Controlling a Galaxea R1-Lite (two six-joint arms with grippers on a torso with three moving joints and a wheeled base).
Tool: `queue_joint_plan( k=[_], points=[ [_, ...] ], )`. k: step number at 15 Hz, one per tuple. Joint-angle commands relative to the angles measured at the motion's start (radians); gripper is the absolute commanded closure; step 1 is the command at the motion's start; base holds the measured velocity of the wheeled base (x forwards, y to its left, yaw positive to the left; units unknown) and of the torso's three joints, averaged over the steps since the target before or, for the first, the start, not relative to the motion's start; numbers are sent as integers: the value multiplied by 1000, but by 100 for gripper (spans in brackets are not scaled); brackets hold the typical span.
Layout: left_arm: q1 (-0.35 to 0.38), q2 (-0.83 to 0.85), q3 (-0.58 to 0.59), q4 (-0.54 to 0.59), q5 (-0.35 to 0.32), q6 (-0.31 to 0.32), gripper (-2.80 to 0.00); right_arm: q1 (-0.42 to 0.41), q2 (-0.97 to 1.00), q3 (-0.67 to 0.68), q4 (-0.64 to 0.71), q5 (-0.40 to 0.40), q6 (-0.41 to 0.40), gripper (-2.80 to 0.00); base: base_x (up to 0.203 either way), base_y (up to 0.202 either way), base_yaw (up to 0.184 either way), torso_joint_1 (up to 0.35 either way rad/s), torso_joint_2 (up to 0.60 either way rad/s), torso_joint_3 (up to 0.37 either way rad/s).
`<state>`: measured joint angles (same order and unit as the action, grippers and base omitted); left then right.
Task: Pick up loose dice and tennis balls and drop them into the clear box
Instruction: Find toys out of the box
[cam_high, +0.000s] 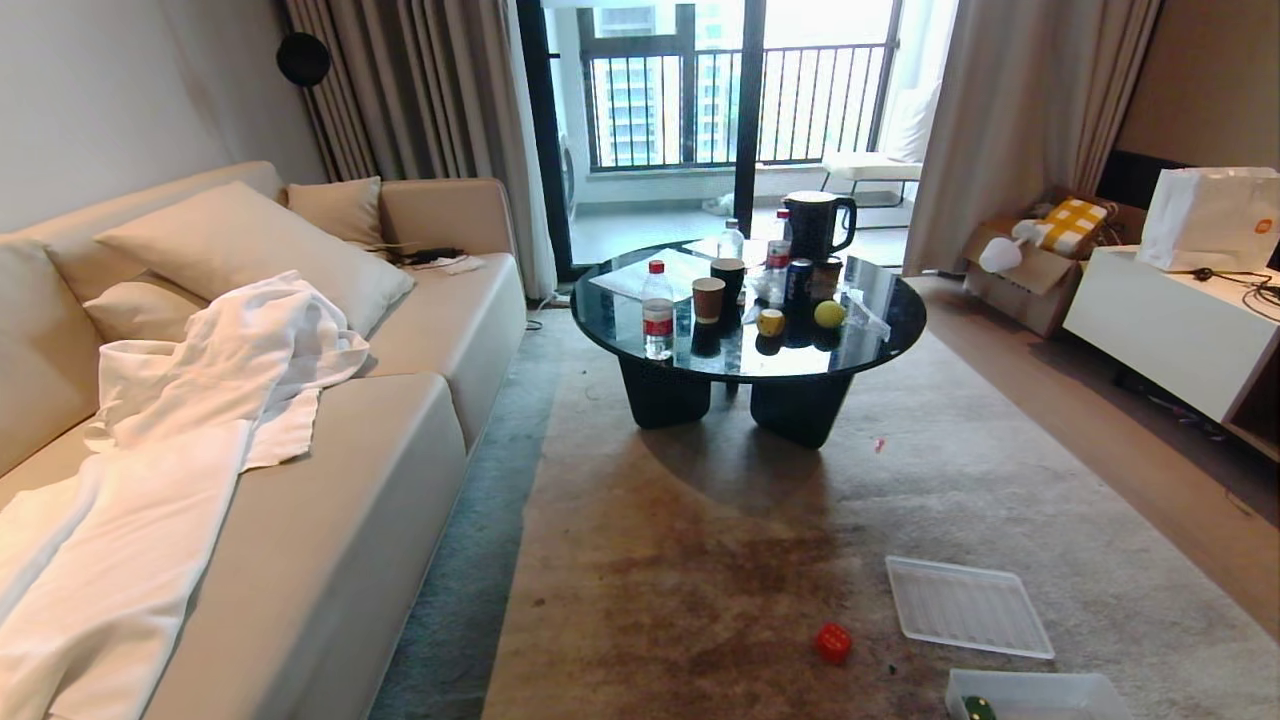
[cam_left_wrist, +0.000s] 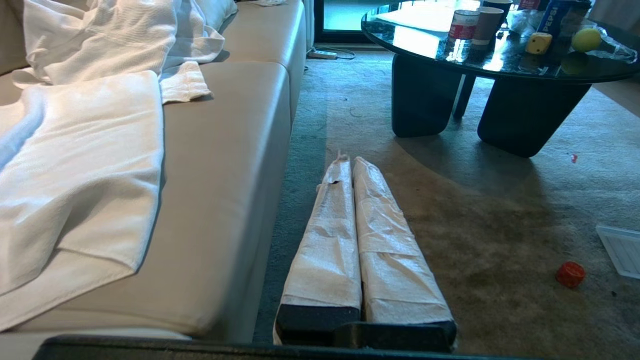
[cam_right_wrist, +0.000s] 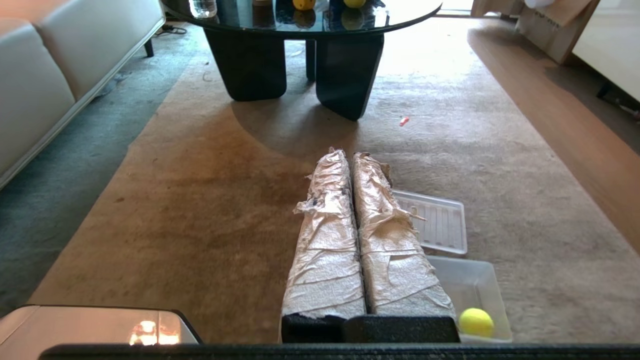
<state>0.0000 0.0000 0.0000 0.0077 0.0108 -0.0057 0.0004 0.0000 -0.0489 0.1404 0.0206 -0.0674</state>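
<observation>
The rug (cam_high: 700, 560) carries a red die (cam_high: 833, 642), a flat ribbed lid (cam_high: 965, 606) just right of it, and the clear box (cam_high: 1040, 692) nearest the robot, with a tennis ball (cam_right_wrist: 475, 322) and a green die (cam_high: 978, 708) inside. The round black table (cam_high: 880, 340) stands on the rug too, bearing a yellow die (cam_high: 771, 322), a second ball (cam_high: 829, 314), a water bottle (cam_high: 657, 310), cups (cam_high: 708, 299), cans (cam_high: 797, 282) and a dark jug (cam_high: 815, 224).
</observation>
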Motion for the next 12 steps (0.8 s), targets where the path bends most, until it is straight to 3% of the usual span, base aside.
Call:
queue_joint_plan(
  k=[1,8,12],
  points=[
    [0,0,0,0,0,0,0,1,-2,0,1,1,-2,0,162,0,1,2,7,12],
    [0,0,2,2,0,-3,0,0,-2,0,1,1,0,0,12,0,0,1,1,-4],
    [0,0,2,2,0,-3,0,1,0,0,1,1,0,0,0,0,0,1,1,-146]
  ],
)
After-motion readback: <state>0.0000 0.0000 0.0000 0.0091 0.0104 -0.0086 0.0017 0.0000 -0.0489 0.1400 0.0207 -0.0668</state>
